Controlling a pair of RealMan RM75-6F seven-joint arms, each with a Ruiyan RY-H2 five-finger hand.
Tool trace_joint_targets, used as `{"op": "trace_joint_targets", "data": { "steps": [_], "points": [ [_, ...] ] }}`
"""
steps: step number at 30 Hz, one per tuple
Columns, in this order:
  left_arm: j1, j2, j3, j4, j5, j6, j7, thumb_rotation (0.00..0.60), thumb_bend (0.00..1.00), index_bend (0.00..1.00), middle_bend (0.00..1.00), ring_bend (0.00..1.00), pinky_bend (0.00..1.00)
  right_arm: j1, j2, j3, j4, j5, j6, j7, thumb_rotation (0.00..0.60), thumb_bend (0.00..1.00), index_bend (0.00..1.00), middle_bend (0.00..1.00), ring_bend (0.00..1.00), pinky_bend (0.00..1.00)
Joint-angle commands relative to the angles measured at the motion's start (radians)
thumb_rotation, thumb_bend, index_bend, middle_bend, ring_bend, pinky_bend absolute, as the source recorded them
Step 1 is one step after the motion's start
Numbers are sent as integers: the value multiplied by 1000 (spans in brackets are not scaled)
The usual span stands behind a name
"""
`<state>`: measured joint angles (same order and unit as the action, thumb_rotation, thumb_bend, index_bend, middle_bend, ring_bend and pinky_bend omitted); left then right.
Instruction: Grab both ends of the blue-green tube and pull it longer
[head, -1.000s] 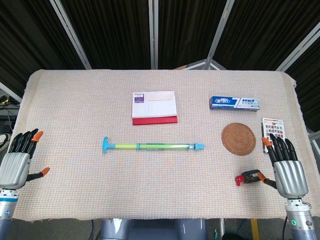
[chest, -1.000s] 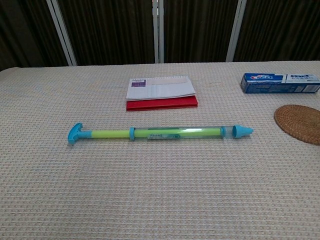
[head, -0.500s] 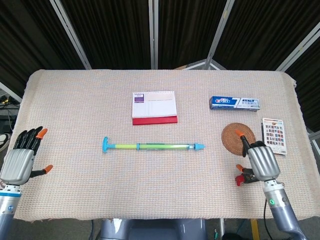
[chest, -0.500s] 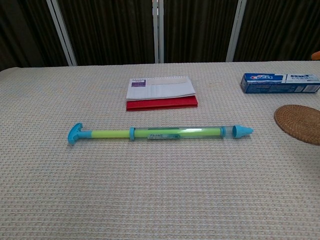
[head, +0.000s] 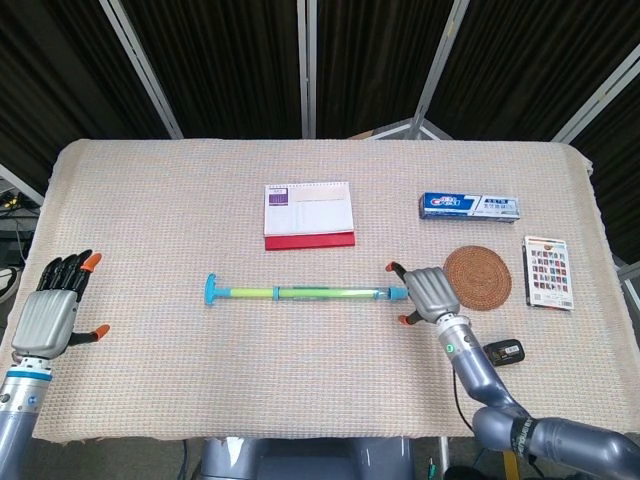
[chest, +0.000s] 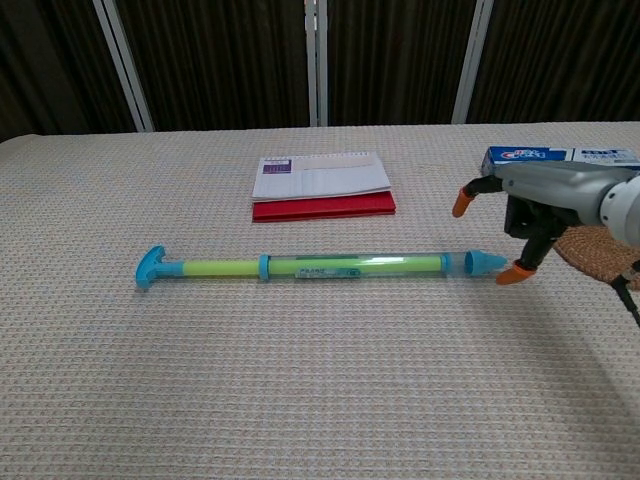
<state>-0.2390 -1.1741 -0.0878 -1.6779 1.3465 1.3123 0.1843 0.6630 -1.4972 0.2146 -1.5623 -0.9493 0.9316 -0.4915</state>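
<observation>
Fingers (chest: 464, 202) of the right hand (head: 430, 293) spread apart just beside the blue-green plastic tube's (head: 305, 293) pointed tip, holding nothing; left hand (head: 48, 318) hovers splayed, well apart

Head view looks steeply down over the whole table (head: 150, 200); chest view looks low and near across its middle.

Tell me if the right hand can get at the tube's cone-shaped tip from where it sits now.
Probably yes: the right hand hangs open right beside the tip of the tube, nothing lying between them.
</observation>
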Motion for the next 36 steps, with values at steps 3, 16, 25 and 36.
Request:
{"op": "trace_joint_targets", "data": {
  "steps": [3, 16, 25, 36],
  "points": [
    [-8, -9, 2, 14, -12, -15, 12, 600, 0, 0, 0, 0, 0, 58, -117, 13, 95, 81, 8, -67, 600, 87, 366, 1000, 1000, 1000],
    [-12, -12, 3, 18, -24, -21, 16, 600, 0, 0, 0, 0, 0, 95, -202, 23, 185, 137, 30, -72, 600, 174, 446, 1000, 1000, 1000],
    [-18, -20, 5, 25, -35, -35, 23, 600, 0, 0, 0, 0, 0, 104, -219, 10, 214, 145, 31, -76, 600, 197, 469, 1000, 1000, 1000],
    [-78, -91, -30, 84, -55, -92, 17, 600, 0, 0, 145, 139, 175, 110, -233, 19, 225, 179, 26, -64, 600, 297, 554, 1000, 1000, 1000]
  ]
}}
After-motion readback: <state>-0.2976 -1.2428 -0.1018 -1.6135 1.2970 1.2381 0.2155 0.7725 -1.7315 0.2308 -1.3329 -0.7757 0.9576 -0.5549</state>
